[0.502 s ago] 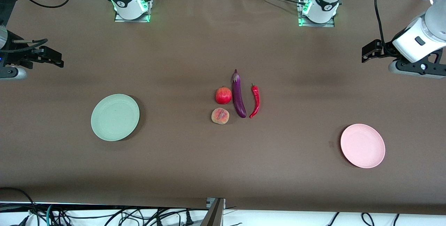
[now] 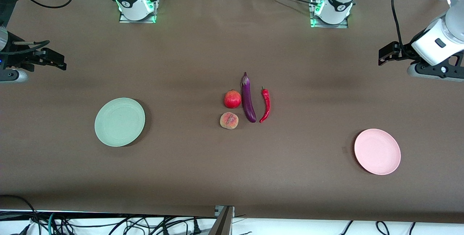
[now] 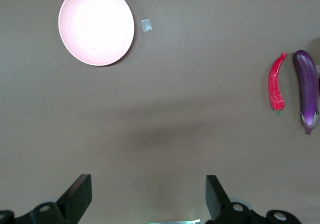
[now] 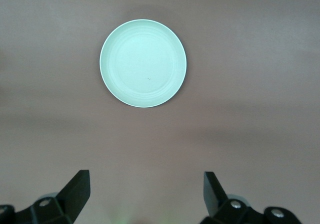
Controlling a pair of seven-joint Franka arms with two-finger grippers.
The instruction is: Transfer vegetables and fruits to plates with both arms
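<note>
A purple eggplant (image 2: 248, 99), a red chili pepper (image 2: 266, 104), a red pomegranate-like fruit (image 2: 232, 99) and a pinkish peach (image 2: 229, 120) lie together at the table's middle. The eggplant (image 3: 307, 90) and chili (image 3: 276, 82) also show in the left wrist view. The mint green plate (image 2: 119, 122) (image 4: 143, 62) lies toward the right arm's end, the pink plate (image 2: 377, 151) (image 3: 96, 25) toward the left arm's end. My left gripper (image 2: 385, 53) (image 3: 148, 191) is open and empty, up over bare table at its end. My right gripper (image 2: 58, 61) (image 4: 146, 190) is open and empty over bare table at its end.
The table (image 2: 188, 169) is covered in brown cloth. The arm bases (image 2: 136, 4) (image 2: 331, 8) stand along its back edge. A small pale scrap (image 2: 344, 149) lies beside the pink plate. Cables (image 2: 108, 224) hang below the front edge.
The left gripper has barely moved in the front view. The right arm and the food have not moved.
</note>
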